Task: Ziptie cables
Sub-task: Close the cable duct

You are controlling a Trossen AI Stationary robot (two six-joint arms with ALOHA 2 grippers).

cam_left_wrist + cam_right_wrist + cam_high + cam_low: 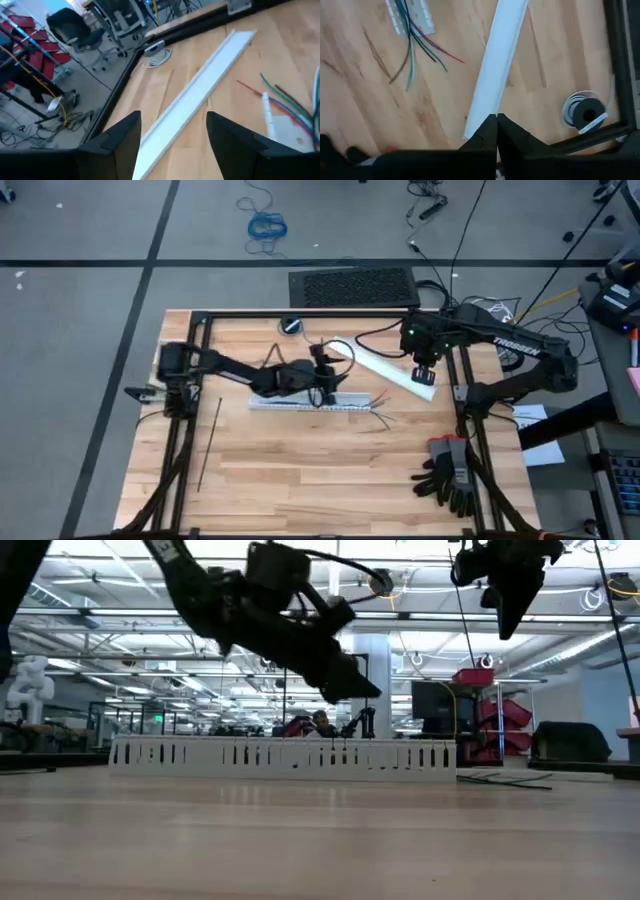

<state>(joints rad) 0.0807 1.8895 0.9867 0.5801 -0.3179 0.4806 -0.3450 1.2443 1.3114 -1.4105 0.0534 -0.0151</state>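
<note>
1. In the high view the left gripper (328,392) covered part of the white slotted duct (300,404), so the duct's contents under the arm could not be read. In the low view the duct (290,754) stood as a long slotted wall on the table (320,840); what lay inside it was hidden behind that wall.
2. The cables (415,40) emerged from one end of the slotted duct (407,17), which was cut off at the right wrist picture's edge; blue, green, reddish and brownish strands fanned out onto the wood. In the left wrist view the same strands (285,102) ran off the frame, but their free ends were seen on the wood.
3. A thin black strip (210,442), probably one of the zipties, lay on the wood well apart from both grippers, on the left arm's side; too fine to tell whether it was one strip or several.
4. Left gripper: fingers (120,140) spread apart, empty, raised above the duct, with the flat white cover (200,100) lying ahead between them.
5. Right gripper (496,131): fingertips pressed together, holding nothing, raised over one end of the white cover (497,60), with the cables off to one side.
6. A small spool (585,112) sat near the black frame bar (620,60), beside the right gripper.
</note>
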